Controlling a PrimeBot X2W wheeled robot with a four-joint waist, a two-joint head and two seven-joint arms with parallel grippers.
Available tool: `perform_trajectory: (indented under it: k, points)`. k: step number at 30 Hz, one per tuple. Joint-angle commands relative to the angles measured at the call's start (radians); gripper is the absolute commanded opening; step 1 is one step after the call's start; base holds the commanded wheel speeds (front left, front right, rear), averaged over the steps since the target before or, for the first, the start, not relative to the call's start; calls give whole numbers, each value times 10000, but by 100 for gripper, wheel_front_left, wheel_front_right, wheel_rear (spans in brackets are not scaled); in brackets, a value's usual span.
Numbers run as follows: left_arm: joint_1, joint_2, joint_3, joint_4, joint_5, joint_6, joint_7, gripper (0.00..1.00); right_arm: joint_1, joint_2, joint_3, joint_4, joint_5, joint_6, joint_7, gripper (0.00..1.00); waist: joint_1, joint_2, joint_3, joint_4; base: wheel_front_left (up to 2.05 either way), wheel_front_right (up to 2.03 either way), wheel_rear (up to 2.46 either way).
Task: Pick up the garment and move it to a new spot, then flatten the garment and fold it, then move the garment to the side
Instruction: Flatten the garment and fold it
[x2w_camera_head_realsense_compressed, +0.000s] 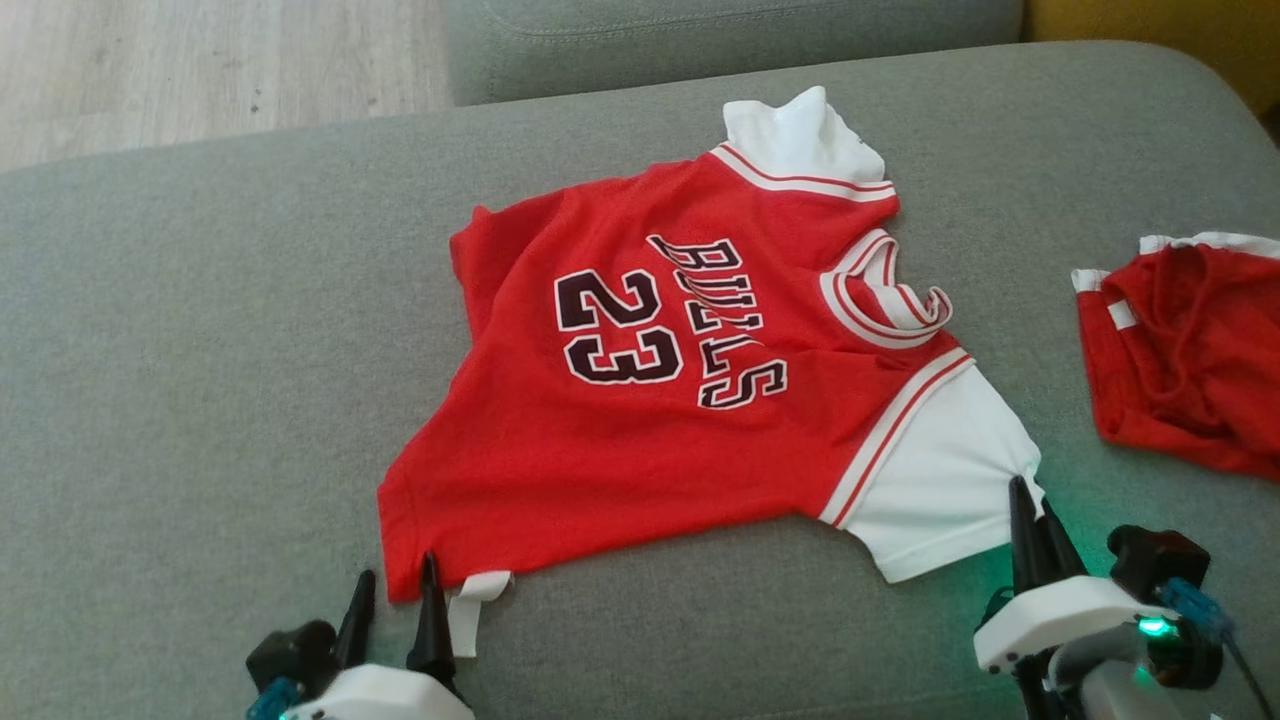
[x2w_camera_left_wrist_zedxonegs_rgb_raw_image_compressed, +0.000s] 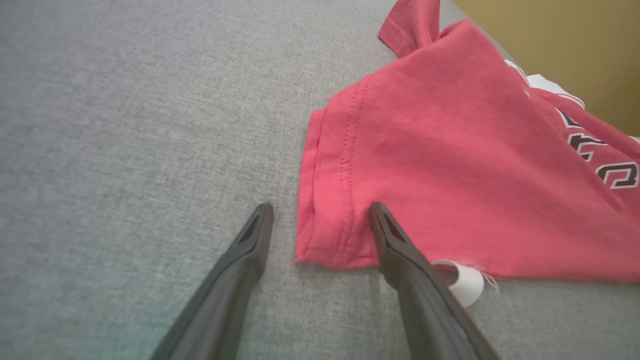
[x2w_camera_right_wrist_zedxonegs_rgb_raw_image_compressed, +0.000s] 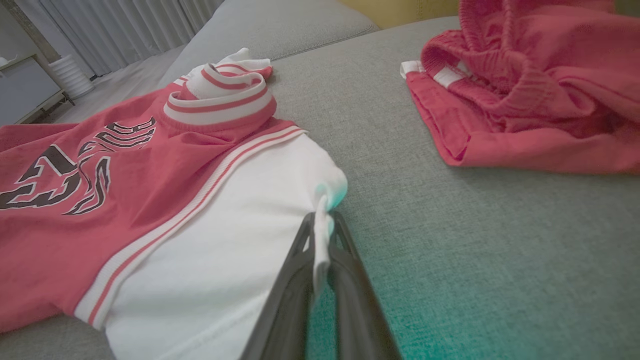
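On the cushion, head view: red jersey (x2w_camera_head_realsense_compressed: 640, 400) lies spread, number side up, on the grey woven sofa seat (x2w_camera_head_realsense_compressed: 200, 350); wrinkled, far sleeve bunched.
Head view, handling: judged light, limp knit that will sag and crease; best taken at corners and hems.
Left wrist view, hem corner (x2w_camera_left_wrist_zedxonegs_rgb_raw_image_compressed: 330, 235): double-stitched hem, white tag loop (x2w_camera_left_wrist_zedxonegs_rgb_raw_image_compressed: 465, 280) poking out. Left gripper (x2w_camera_left_wrist_zedxonegs_rgb_raw_image_compressed: 321, 206) has its fingers spread wide, one over fabric, one over bare cushion, gripping nothing.
Right wrist view, white sleeve (x2w_camera_right_wrist_zedxonegs_rgb_raw_image_compressed: 240, 250): smooth cloth, ribbed striped trim. Right gripper (x2w_camera_right_wrist_zedxonegs_rgb_raw_image_compressed: 320, 217) is pinched tight on its edge.
Right wrist view, beside: crumpled red shorts (x2w_camera_right_wrist_zedxonegs_rgb_raw_image_compressed: 525, 100), apart from the jersey.
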Motion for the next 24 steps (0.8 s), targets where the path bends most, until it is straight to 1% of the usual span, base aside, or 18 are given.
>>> perform_trajectory:
  k: [1,5,6,7,8,9,10,12,14,17,20,24]
  points:
    - [-298,24,-105,318,-259,-176,33,100,-308,-93,273,-327,32,65,-61,0,0,-1,24,-57,0,0,0]
    - [-485,24,-816,1034,-690,-430,33,100,-389,-92,347,-425,100,65,-61,0,0,-1,37,-102,0,0,0]
    - [-541,24,-1012,1211,-845,-466,33,98,-411,-91,362,-462,111,65,-61,0,0,-1,40,-103,0,0,0]
    - [-601,24,-1229,1382,-988,-500,33,79,-433,-91,378,-489,129,65,-61,0,0,-1,43,-101,0,0,0]
    - [-670,24,-1439,1528,-1094,-524,33,57,-453,-91,387,-510,160,65,-61,0,0,-1,43,-97,0,0,0]
    - [-736,24,-1611,1646,-1205,-540,33,40,-475,-90,391,-539,177,65,-61,0,0,-1,39,-89,0,0,0]
    - [-798,24,-1777,1745,-1289,-555,33,25,-492,-89,390,-569,197,65,-61,0,0,-1,31,-78,0,0,0]
    - [-902,24,-2006,1857,-1451,-580,33,0,-507,-87,372,-622,238,65,-61,0,0,-1,-10,-40,0,0,0]
    - [-983,24,-2135,1847,-1574,-632,33,0,-501,-85,330,-697,293,65,-61,0,0,-1,-78,16,0,0,0]
    - [-1126,24,-1757,1445,-1476,-620,33,0,-484,-81,200,-863,422,65,-61,0,0,-1,-278,132,0,0,0]
    - [-1180,24,-825,572,-1029,-545,33,0,-534,-75,127,-1168,654,65,-61,0,0,-1,-598,234,0,0,0]
    - [-1467,180,509,-980,-110,-656,33,0,-992,-111,209,-1830,1057,65,-61,0,0,-1,-1014,350,0,0,0]
